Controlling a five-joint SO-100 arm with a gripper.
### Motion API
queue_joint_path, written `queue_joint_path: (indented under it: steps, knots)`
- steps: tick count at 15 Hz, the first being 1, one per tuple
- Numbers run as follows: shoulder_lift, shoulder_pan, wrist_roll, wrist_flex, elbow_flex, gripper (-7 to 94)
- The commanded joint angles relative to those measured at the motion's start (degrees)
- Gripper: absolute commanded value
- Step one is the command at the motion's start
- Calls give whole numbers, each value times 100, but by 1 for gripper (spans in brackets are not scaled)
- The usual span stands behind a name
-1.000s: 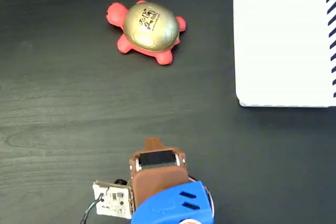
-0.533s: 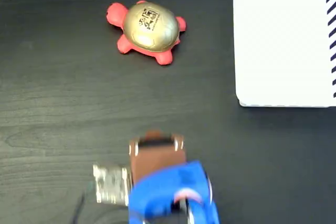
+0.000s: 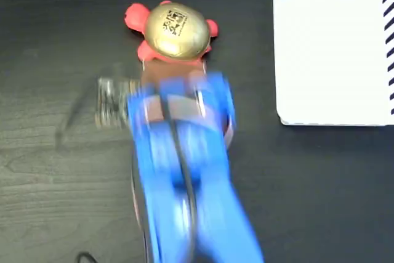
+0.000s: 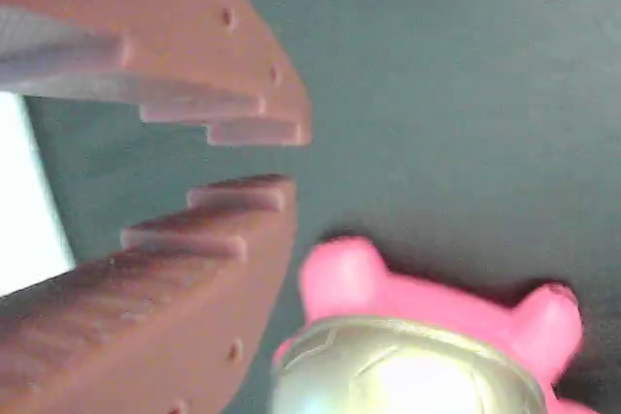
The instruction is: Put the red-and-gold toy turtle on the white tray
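Bench: dark wood-grain, matte. One red-and-gold toy turtle on bench, upper centre, well left of one white tray. One blue arm, motion-blurred, just below turtle. Gripper jaws slightly apart, empty, beside turtle.

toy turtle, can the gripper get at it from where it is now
Probably yes. The gripper is right beside the red-and-gold toy turtle, nothing lies between them on the dark table, but its fingers show only a narrow gap and would need to open wider.
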Motion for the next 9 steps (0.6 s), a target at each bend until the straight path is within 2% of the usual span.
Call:
queue_joint_path:
  steps: [1,7,9]
  knots:
    - [-1099,-105,466,598,-1828,0]
    - [-3190,-132,853,1960,-5335,0]
    - [-3445,-35,1274,2065,-5757,0]
